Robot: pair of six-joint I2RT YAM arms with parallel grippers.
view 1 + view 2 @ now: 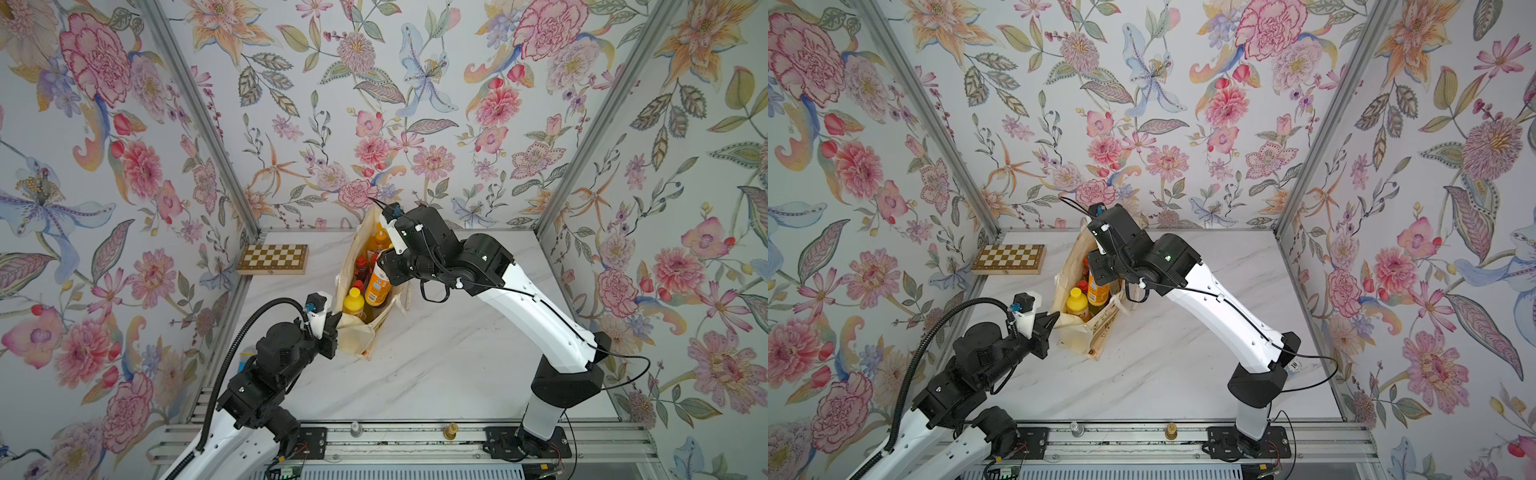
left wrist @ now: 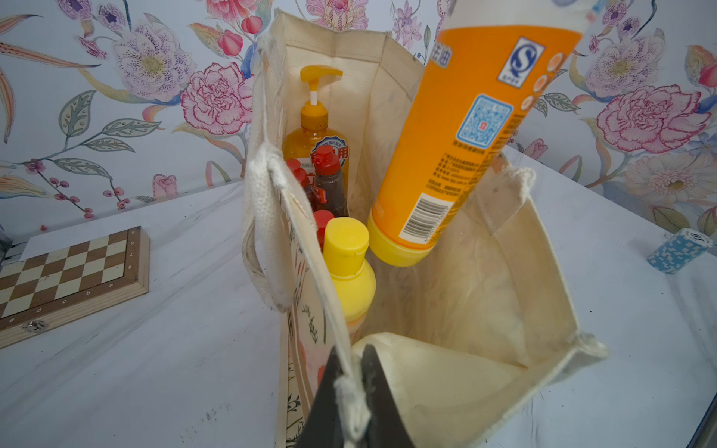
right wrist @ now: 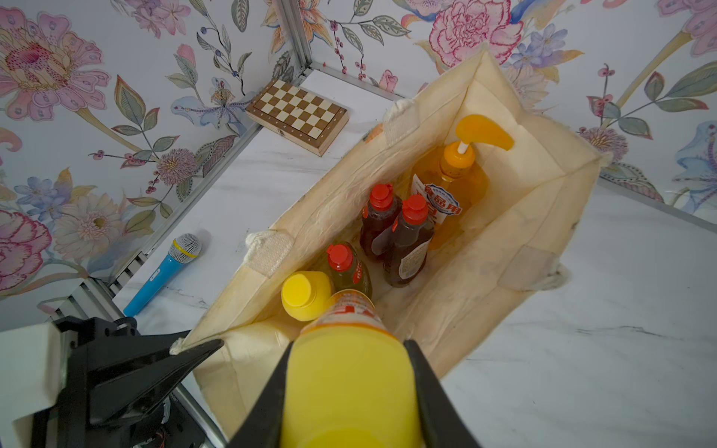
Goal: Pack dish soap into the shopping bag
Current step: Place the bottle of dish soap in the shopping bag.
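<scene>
Right gripper [image 3: 349,349]; marble table [image 1: 436,374], floral walls [image 1: 374,104].

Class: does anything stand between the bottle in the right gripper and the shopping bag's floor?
Nothing visible does. The held bottle hangs over the shopping bag's bare side; the packed bottles stand along the other wall, a yellow-capped bottle nearest.

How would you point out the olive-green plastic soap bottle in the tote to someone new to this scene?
Start at the cream canvas tote bag standing open on the white marble table. Inside, along the wall nearer the wooden chessboard, look between the upright yellow-capped bottle and the two dark-red bottles. The olive-green bottle shares their red cap, but its body is greenish, not dark red.
</scene>
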